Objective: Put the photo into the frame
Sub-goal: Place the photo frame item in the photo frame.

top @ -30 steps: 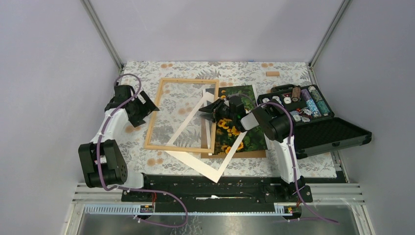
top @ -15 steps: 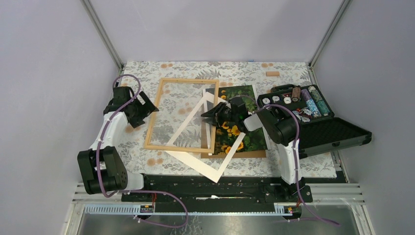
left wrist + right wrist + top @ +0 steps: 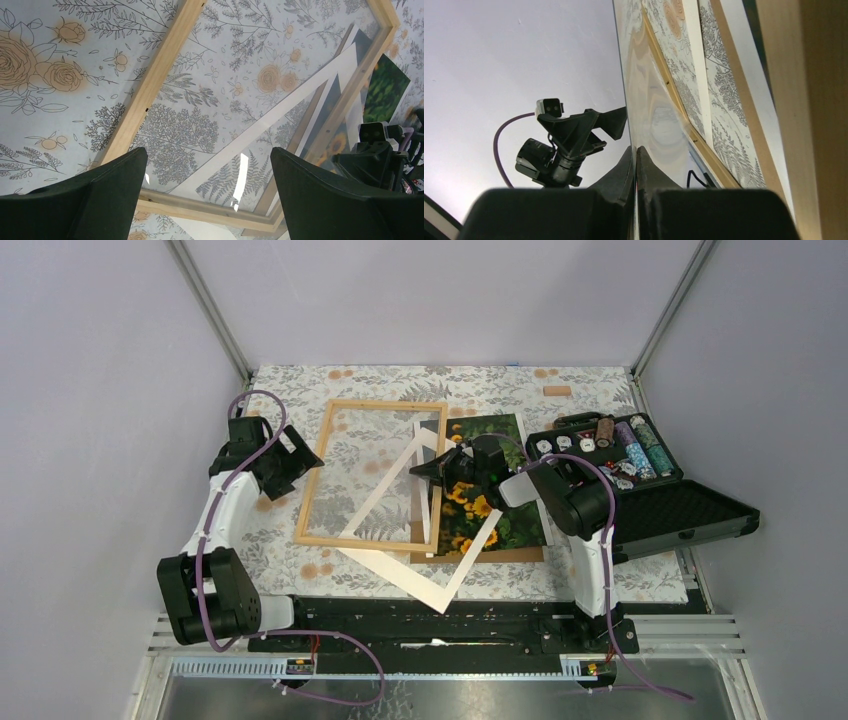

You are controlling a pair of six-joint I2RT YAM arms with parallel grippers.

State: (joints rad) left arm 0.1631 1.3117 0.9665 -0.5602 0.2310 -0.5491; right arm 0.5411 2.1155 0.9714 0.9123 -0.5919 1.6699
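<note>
The right gripper (image 3: 438, 468) is pinched shut on a thin shiny sheet (image 3: 649, 100) at the frame's (image 3: 390, 404) 3 o'clock side. The left gripper (image 3: 207, 195) is wide apart. A hard tug could drag the frame or bend the photo (image 3: 495, 432).

The right end effector (image 3: 433, 468), whose fingers stood apart a second ago, has now closed on the edge of a thin clear sheet (image 3: 644, 100) at the right rail of the frame (image 3: 390, 404). The left end effector (image 3: 292, 465) has stayed beside the frame's left rail.
</note>
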